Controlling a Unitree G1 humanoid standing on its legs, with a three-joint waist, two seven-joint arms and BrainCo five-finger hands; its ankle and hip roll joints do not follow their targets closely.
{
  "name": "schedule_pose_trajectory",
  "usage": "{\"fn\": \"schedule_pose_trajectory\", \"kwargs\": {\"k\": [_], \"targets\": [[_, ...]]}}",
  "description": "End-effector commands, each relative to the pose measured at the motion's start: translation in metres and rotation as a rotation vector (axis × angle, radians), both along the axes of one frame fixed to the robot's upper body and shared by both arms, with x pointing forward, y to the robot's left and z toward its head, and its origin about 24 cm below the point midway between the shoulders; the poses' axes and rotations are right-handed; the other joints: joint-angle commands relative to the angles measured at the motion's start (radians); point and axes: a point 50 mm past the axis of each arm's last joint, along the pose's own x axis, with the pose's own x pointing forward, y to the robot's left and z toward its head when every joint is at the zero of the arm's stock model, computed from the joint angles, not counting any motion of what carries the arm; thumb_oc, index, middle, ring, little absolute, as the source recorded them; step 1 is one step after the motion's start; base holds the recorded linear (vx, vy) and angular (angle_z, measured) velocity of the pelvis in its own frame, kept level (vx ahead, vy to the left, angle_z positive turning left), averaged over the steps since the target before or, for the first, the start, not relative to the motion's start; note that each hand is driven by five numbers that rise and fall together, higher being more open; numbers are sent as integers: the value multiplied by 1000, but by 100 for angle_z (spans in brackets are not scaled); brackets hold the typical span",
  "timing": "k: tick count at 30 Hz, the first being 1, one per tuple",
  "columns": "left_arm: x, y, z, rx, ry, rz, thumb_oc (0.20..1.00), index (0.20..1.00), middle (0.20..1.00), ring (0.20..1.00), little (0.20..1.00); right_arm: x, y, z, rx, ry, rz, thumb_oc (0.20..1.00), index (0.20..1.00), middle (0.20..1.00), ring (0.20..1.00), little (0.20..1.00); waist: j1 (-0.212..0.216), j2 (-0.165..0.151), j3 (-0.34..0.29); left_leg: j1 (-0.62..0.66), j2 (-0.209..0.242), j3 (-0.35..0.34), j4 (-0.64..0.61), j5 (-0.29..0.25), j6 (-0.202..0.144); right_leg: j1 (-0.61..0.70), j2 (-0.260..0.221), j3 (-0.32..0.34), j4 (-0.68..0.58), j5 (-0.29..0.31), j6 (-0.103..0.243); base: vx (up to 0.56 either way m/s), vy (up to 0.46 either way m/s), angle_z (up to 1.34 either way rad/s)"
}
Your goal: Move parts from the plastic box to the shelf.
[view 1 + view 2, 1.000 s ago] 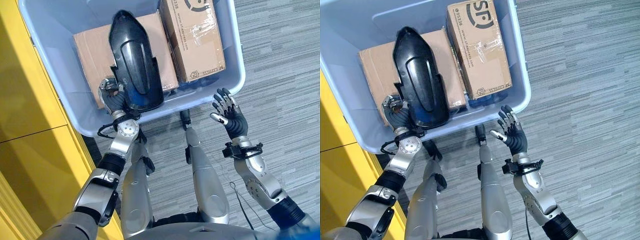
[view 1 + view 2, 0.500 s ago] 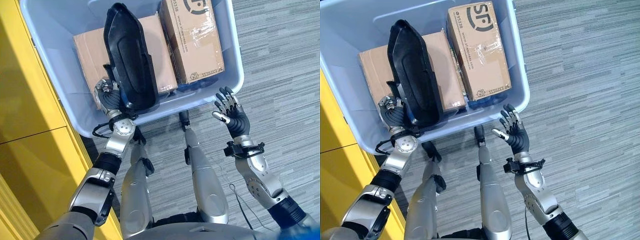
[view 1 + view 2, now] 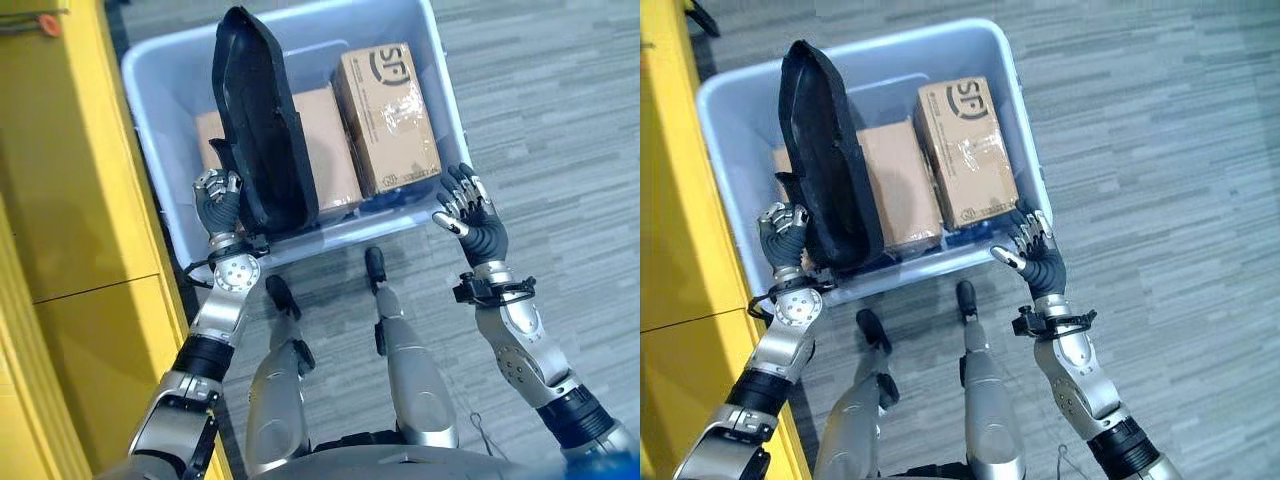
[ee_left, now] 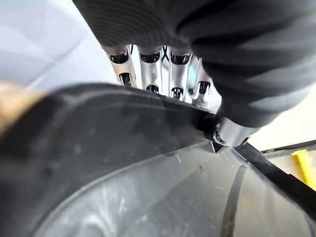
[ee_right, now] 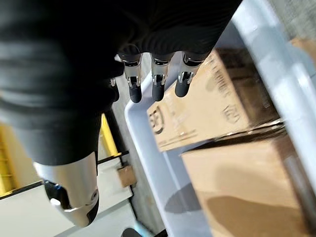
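Observation:
A long black moulded shell part (image 3: 258,120) is held tilted, hollow side up, above the pale blue plastic box (image 3: 157,180), leaning over a cardboard carton inside. My left hand (image 3: 218,197) grips its lower end, and in the left wrist view the fingers (image 4: 148,64) curl over the rim of the black part (image 4: 98,163). My right hand (image 3: 470,212) hovers open and empty at the box's near right corner, fingers spread. Its wrist view shows straight fingers (image 5: 155,81) above the box rim (image 5: 276,64).
Two brown cardboard cartons lie in the box, one under the black part (image 3: 335,165) and one to its right (image 3: 388,115). A yellow cabinet (image 3: 60,200) stands close along the left side of the box. Grey striped carpet (image 3: 560,120) lies to the right.
The left hand has tilted the black part a little and raised it. The right hand has moved up to the box's corner. The camera has shifted.

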Motion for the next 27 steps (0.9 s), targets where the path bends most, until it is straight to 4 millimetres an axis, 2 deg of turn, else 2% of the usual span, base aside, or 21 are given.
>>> {"fn": "schedule_pose_trajectory", "kwargs": {"k": [1, 9, 13, 15, 16, 17, 18, 19, 20, 21, 22, 25, 26, 27], "targets": [[-7, 13, 29, 96, -168, -32, 200, 200, 200, 200, 200, -9, -10, -5, -19, 5, 11, 1000, 1000, 1000, 1000, 1000, 13, -21, -107, 78, 54, -90, 5, -24, -88, 32, -110, -44, 92, -26, 99, 29, 15, 15], [-34, 22, 29, 190, -166, -131, 200, 200, 200, 200, 200, -14, -16, -17, -49, 62, 36, 1000, 1000, 1000, 1000, 1000, 42, 12, -175, 167, 59, -124, 5, -36, -82, 131, -117, -71, 122, -87, 89, 40, 0, 14], [-47, 29, 22, 196, -132, -172, 200, 200, 200, 200, 200, -16, -17, -26, -53, 105, 50, 1000, 1000, 1000, 1000, 1000, 59, 28, -202, 217, 74, -147, 5, -33, -79, 170, -89, -83, 204, -159, 69, 21, -56, 17], [-55, 33, 15, 197, -93, -181, 200, 200, 200, 200, 200, -16, -15, -28, -45, 116, 70, 1000, 1000, 1000, 1000, 1000, 74, 37, -216, 237, 95, -164, 6, -20, -83, 182, -69, -100, 271, -207, 51, -6, -162, 20], [-62, 37, 7, 188, -53, -192, 200, 200, 200, 200, 200, -15, -13, -28, -45, 117, 94, 1000, 1000, 1000, 1000, 1000, 84, 43, -225, 254, 117, -182, 11, -9, -84, 192, -47, -114, 334, -256, 33, -10, -171, 25], [-62, 38, 7, 188, -52, -191, 200, 200, 200, 200, 200, -15, -13, -28, -45, 118, 95, 1000, 1000, 1000, 1000, 1000, 82, 43, -224, 255, 118, -183, 11, -9, -85, 191, -46, -115, 339, -259, 32, -16, -249, 28], [-72, 40, 0, 167, -20, -210, 200, 200, 200, 200, 200, -14, -10, -24, -63, 103, 130, 1000, 1000, 1000, 1000, 1000, 97, 44, -230, 271, 143, -201, 13, 12, -87, 199, -19, -133, 389, -298, 10, -85, -327, 38], [-78, 41, -5, 130, -5, -212, 200, 200, 200, 200, 200, -8, -3, -18, -90, 75, 162, 1000, 1000, 1000, 1000, 1000, 125, 44, -231, 276, 178, -228, 18, 61, -92, 203, 17, -158, 434, -332, -14, -87, -330, 38], [-78, 42, -4, 130, -5, -210, 200, 200, 200, 200, 200, -8, -2, -18, -90, 74, 164, 1000, 1000, 1000, 1000, 1000, 121, 45, -229, 276, 181, -231, 17, 63, -94, 202, 19, -160, 438, -334, -16, -163, -393, 33], [-86, 44, -13, 108, 33, -217, 200, 200, 200, 200, 200, -1, -1, -11, -131, 44, 182, 1000, 1000, 1000, 1000, 1000, 155, 41, -230, 261, 206, -271, 14, 125, -105, 210, 49, -189, 458, -361, -35, -85, -209, 23], [-86, 44, -13, 108, 33, -217, 200, 200, 200, 200, 200, -1, -1, -11, -131, 45, 183, 1000, 1000, 1000, 1000, 1000, 151, 43, -231, 259, 207, -276, 14, 126, -106, 210, 50, -193, 456, -361, -36, -111, -288, 20], [-90, 38, -28, 32, 85, -268, 200, 200, 200, 200, 200, 5, -9, -5, -196, 16, 154, 1000, 1000, 1000, 1000, 1000, 188, 36, -218, 202, 200, -339, 5, 231, -129, 251, 47, -282, 442, -371, -51, -101, -203, 58], [-90, 37, -31, 36, 107, -283, 200, 200, 200, 200, 200, 5, -15, -6, -210, 24, 131, 1000, 1000, 1000, 1000, 1000, 190, 28, -215, 187, 185, -335, 5, 231, -118, 263, 37, -302, 423, -362, -57, -161, -142, 117], [-90, 34, -33, 46, 121, -300, 200, 200, 200, 200, 200, 5, -21, -7, -225, 32, 111, 1000, 1000, 1000, 1000, 1000, 197, 15, -212, 197, 162, -339, 21, 207, -104, 270, 26, -311, 397, -342, -61, -178, -137, 133]]}}
